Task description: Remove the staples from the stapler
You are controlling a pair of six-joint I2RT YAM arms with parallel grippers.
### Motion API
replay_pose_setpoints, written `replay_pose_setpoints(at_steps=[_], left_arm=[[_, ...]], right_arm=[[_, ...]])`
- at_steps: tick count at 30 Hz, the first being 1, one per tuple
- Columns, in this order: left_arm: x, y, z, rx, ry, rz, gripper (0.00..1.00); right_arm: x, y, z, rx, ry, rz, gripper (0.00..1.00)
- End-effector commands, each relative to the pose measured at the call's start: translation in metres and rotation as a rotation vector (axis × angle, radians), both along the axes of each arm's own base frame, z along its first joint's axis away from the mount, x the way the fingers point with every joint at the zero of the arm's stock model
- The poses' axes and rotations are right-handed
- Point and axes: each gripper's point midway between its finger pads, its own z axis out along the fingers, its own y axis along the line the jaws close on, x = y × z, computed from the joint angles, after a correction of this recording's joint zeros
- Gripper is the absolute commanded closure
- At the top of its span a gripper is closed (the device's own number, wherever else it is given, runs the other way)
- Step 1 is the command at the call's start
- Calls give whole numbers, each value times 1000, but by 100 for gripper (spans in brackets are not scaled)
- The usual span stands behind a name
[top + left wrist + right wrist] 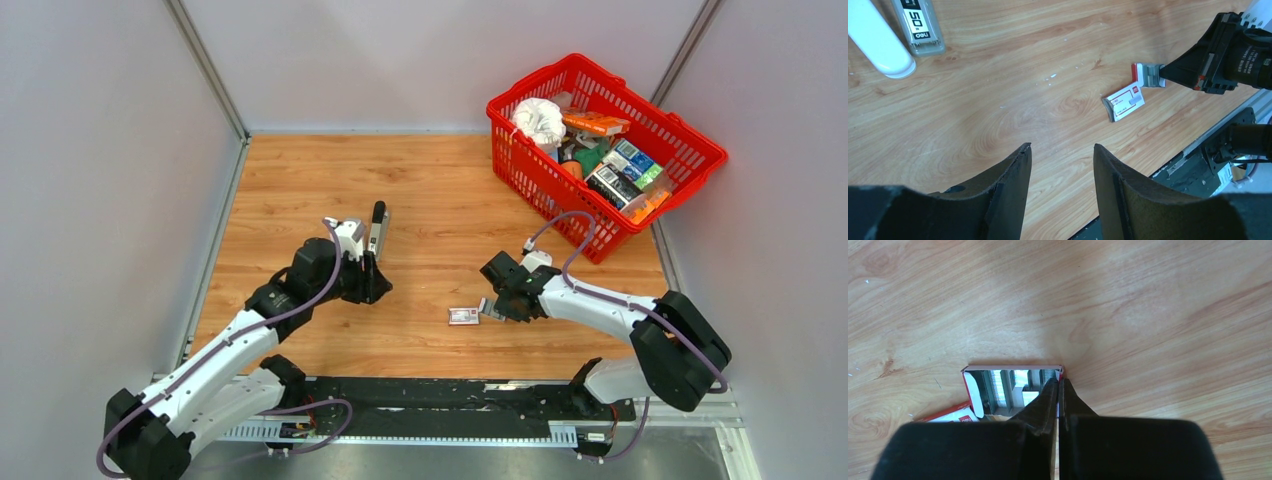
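Note:
The stapler [378,227] lies on the wooden table just beyond my left gripper [370,285]. In the left wrist view its grey labelled part [920,27] and a white rounded part [878,45] show at the top left. My left gripper [1062,146] is open and empty above bare wood. My right gripper [495,308] is shut on the side wall of a small open cardboard tray [1013,371]; its tips [1059,382] pinch that wall. Silver staple strips [997,388] lie inside the tray. The red-and-white box sleeve [463,316] lies flat beside the tray and also shows in the left wrist view [1124,101].
A red basket [700,150] full of assorted items stands at the back right. A few tiny pale specks [1053,76] lie on the wood between the stapler and the box. The black rail [430,395] runs along the near edge.

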Motion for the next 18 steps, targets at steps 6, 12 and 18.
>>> replay_pose_setpoints(at_steps=[6,12,18], left_arm=[[-1,-20,-16,-18,47,-58,44],[-3,-30,-29,4,77,-82,45],[-5,-38,-39,14,99,-98,46]], right_arm=[[-11,-11,-6,-55,32,53,100],[-19,-20,-4,-100,30,58,100],[-26,-21,-3,-101,29,65,100]])
